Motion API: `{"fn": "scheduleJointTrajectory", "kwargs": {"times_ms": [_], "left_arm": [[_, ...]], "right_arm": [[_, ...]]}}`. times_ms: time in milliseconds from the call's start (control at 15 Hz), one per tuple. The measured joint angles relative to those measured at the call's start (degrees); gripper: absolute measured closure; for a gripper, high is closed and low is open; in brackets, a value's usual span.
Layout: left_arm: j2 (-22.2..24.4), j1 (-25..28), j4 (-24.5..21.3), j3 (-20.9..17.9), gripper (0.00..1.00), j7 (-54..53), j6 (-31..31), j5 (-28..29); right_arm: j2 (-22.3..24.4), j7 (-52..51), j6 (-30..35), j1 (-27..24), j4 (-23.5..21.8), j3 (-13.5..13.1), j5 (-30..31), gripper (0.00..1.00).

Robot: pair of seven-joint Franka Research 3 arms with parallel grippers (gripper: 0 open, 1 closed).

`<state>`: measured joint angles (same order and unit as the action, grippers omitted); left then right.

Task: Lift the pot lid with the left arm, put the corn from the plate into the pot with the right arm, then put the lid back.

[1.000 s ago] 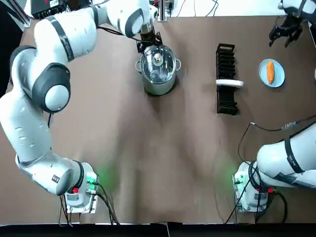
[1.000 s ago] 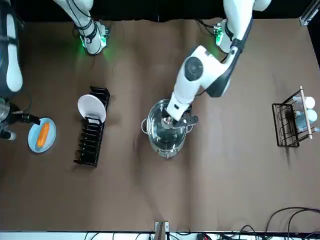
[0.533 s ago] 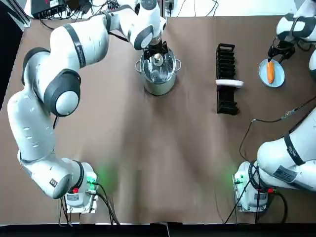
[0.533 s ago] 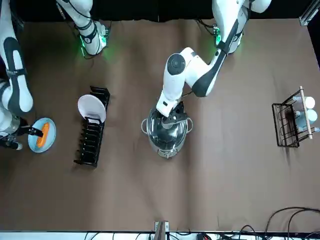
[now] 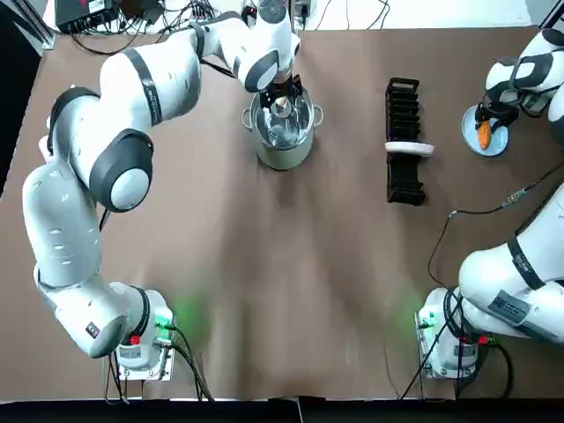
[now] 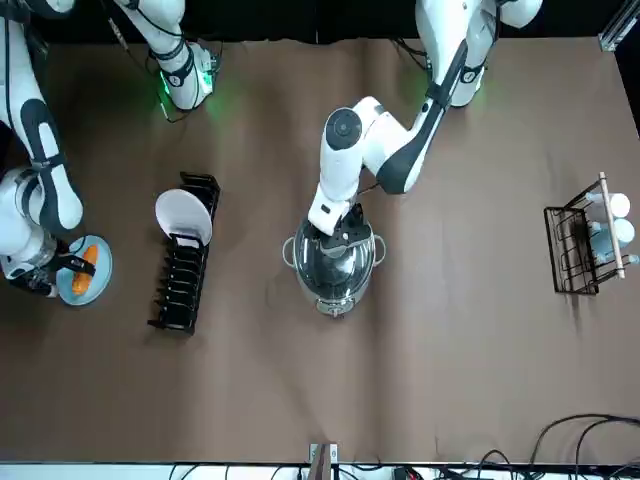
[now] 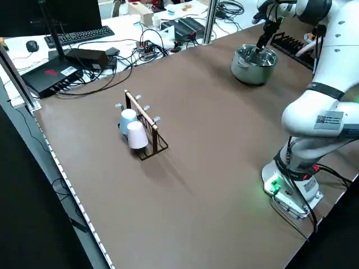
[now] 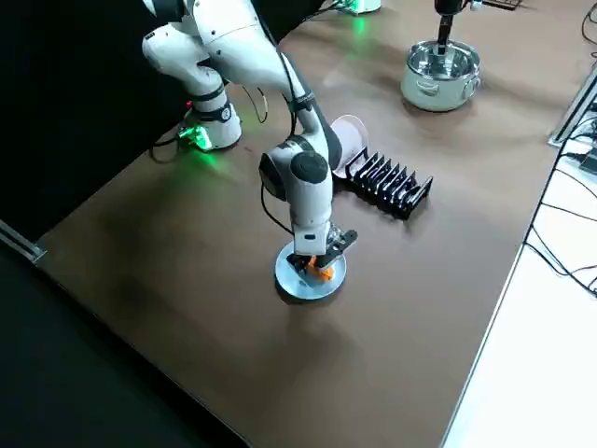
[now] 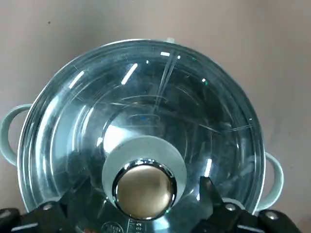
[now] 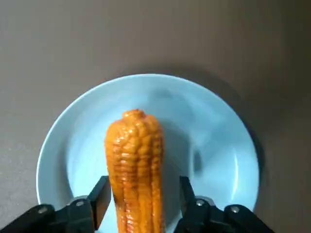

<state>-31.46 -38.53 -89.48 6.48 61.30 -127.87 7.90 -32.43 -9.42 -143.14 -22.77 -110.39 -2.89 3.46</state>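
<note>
A steel pot (image 5: 282, 141) stands at the table's far middle, closed by a glass lid (image 9: 141, 126) with a round metal knob (image 9: 144, 189). My left gripper (image 5: 280, 95) hangs right over the lid, open, one finger on each side of the knob (image 6: 335, 240). An orange corn cob (image 10: 136, 165) lies on a light blue plate (image 10: 214, 145) at the far right. My right gripper (image 5: 486, 113) is down on the plate (image 5: 471, 145), open, its fingers (image 10: 102, 199) straddling the near end of the corn (image 8: 322, 272).
A black dish rack (image 5: 404, 176) holding one white plate (image 5: 411, 148) stands between the pot and the blue plate. A wire rack with cups (image 6: 585, 240) sits toward the robot's left. Cables run along the table's far edge.
My left gripper has moved from beside the pot's far rim to over the lid, around the knob. My right gripper has come down from beyond the plate onto the corn.
</note>
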Motion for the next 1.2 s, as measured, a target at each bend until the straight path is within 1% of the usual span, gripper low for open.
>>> {"fn": "scheduleJointTrajectory", "kwargs": {"times_ms": [67,133,200,267,333,400,467,600,667,733,867,1067,1133,1200], "left_arm": [[-0.18,0.0,0.12,-0.02,0.07,0.01,0.0,0.0],[-0.3,0.0,0.17,-0.02,0.11,0.01,0.0,0.0],[-0.34,0.0,0.18,-0.02,0.11,0.01,0.0,0.0],[-0.34,0.0,0.2,-0.03,0.16,0.02,0.0,0.0],[-0.31,0.0,0.24,-0.1,0.25,0.02,0.13,0.06],[-0.31,0.01,0.32,-0.13,0.28,0.03,0.13,0.07],[-0.09,0.01,0.49,-0.18,0.36,0.07,1.05,0.22],[-0.09,-0.04,0.57,-0.18,0.37,0.08,1.16,0.27],[-0.09,-0.04,0.58,-0.18,0.37,0.09,1.17,0.28],[-0.09,-0.04,0.6,-0.19,0.37,0.11,1.18,0.28],[-0.09,-0.01,0.66,-0.2,0.37,0.16,1.26,0.27],[0.09,0.3,1.24,-0.18,0.38,0.8,1.28,0.25],[0.4,0.8,1.72,-0.13,0.45,0.84,1.44,0.19],[0.84,1.56,1.99,0.01,0.5,0.84,2.08,0.01]], "right_arm": [[-0.2,-0.01,-0.1,0.0,-0.04,0.09,0.0,0.41],[-0.28,-0.02,-0.11,0.01,-0.05,0.16,0.0,0.51],[-0.29,-0.13,-0.12,0.01,-0.04,0.19,0.0,0.62],[-0.28,-0.47,-0.14,0.01,-0.03,0.21,0.0,0.63],[-0.28,-1.08,-0.14,0.03,-0.03,0.25,0.0,0.63],[-0.28,-1.53,-0.13,0.06,-0.03,0.31,0.0,0.63],[-0.25,-3.22,-0.07,0.19,0.04,0.42,0.02,0.63],[0.41,-7.77,1.48,0.29,0.51,0.64,0.03,0.63],[1.29,-10.05,4.29,0.32,1.28,0.78,0.03,0.63],[2.61,-11.95,8.41,0.41,2.53,1.01,0.03,0.63],[5.94,-13.8,18.02,1.28,6.16,1.8,0.02,0.63],[10.34,-13.91,32.35,5.1,12.36,2.96,-0.71,0.63],[11.19,-13.85,36.13,6.45,14.2,3.54,-1.44,0.63],[11.62,-13.78,39.28,7.77,16.03,3.98,-2.64,0.63]]}}
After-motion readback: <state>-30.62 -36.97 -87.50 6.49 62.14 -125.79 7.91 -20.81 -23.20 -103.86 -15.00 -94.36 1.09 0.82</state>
